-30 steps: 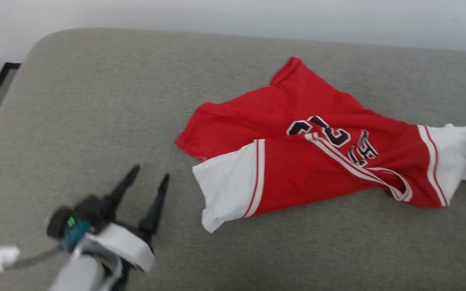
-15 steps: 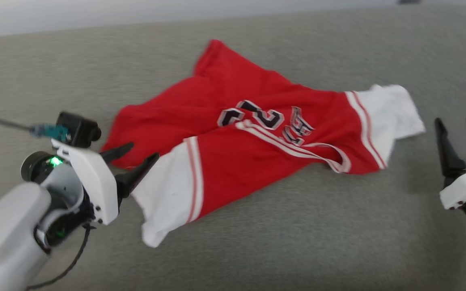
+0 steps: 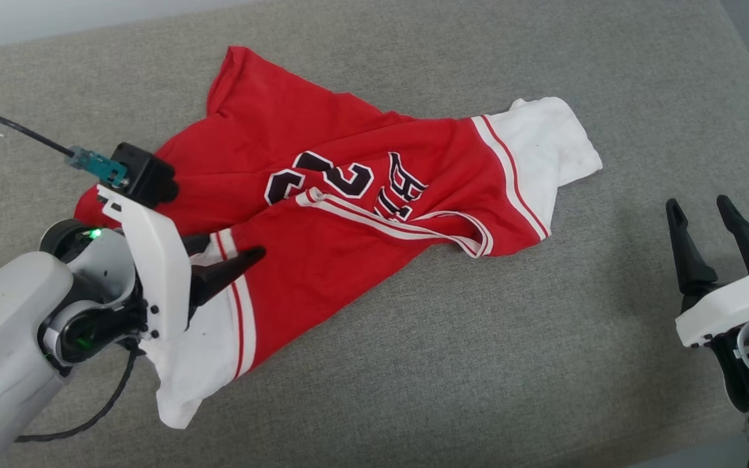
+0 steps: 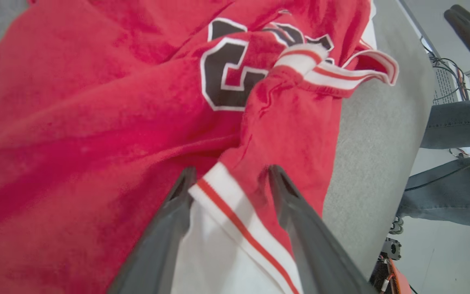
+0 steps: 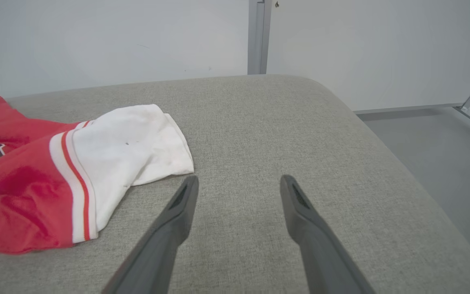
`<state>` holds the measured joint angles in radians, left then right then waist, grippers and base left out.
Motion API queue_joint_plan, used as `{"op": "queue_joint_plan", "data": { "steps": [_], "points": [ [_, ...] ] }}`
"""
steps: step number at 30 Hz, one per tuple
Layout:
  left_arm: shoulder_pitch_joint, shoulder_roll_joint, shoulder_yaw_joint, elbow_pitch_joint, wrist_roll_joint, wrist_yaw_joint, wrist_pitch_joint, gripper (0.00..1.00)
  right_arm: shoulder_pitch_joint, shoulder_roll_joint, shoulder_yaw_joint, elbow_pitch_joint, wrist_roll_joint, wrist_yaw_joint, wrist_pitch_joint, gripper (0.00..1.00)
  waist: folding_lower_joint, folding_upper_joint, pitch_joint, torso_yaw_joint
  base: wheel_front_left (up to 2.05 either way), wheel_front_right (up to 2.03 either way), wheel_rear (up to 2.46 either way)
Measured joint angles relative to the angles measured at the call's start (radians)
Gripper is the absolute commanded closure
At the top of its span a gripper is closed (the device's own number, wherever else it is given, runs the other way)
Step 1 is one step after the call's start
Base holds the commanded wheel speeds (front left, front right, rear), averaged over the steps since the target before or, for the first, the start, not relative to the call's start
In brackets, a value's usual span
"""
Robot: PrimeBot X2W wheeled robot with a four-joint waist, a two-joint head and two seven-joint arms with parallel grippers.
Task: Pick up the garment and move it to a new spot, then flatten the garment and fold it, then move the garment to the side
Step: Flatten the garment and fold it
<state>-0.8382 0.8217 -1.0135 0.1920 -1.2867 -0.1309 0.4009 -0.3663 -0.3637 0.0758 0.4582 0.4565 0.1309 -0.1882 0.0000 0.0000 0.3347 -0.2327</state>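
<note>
Shirt: a red jersey shirt [image 3: 348, 260] with white short sleeves lies crumpled and partly folded over itself on the grey cloth-covered counter [image 3: 478, 364], left of the middle in the head view.
Writing: black, white-outlined digits "23" are printed on the chest and stand upside down in the head view. A fold of red-and-white striped trim [image 3: 381, 221] covers part of them. The black letters beside the digits are creased and cannot be read whole.
Far sleeve: the white far sleeve [image 3: 543, 143] lies flat on the counter, pointing toward the right hand's side. A red stripe runs along its seam.
Near sleeve: the white near sleeve [image 3: 199, 370] lies toward the counter's near edge, partly under the left arm.
Left hand: the left hand [image 3: 228, 250] is low over the shirt [image 4: 76, 122]. In its own wrist view the left hand [image 4: 231, 171] has its fingers apart, one on each side of the near sleeve's striped seam, with nothing clamped.
Right hand: the right hand [image 3: 699, 203] is over bare counter, apart from the shirt. In the right wrist view the right hand [image 5: 239, 179] has its fingers spread wide and holds nothing, and the far sleeve [image 5: 137, 139] lies just to its left.
Beyond the counter: a person's legs in blue jeans [image 4: 455, 120] show past the counter's edge in the left wrist view.
</note>
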Motion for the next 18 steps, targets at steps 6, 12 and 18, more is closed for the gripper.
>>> {"op": "queue_joint_plan", "data": {
  "steps": [6, 12, 18],
  "points": [
    [-0.032, 0.029, -0.067, -0.067, 0.034, 0.000, -0.104, 1.00, 0.015, 0.016, -0.021, -0.026, -0.011, 0.000, 0.021, 0.00, 0.0000, 0.0000, -0.015, 0.017, 0.00, 0.00, 0.00],
    [-0.038, 0.065, -0.155, -0.207, 0.112, 0.000, -0.191, 1.00, 0.036, 0.027, -0.029, -0.045, -0.016, 0.000, 0.038, 0.00, 0.0000, 0.0000, -0.030, 0.044, 0.00, 0.00, 0.00],
    [0.053, 0.032, -0.239, -0.308, 0.176, 0.000, -0.249, 1.00, 0.052, 0.039, -0.037, -0.069, -0.018, 0.000, 0.052, 0.00, 0.0000, 0.0000, -0.039, 0.081, 0.00, 0.00, 0.00]
  ]
}}
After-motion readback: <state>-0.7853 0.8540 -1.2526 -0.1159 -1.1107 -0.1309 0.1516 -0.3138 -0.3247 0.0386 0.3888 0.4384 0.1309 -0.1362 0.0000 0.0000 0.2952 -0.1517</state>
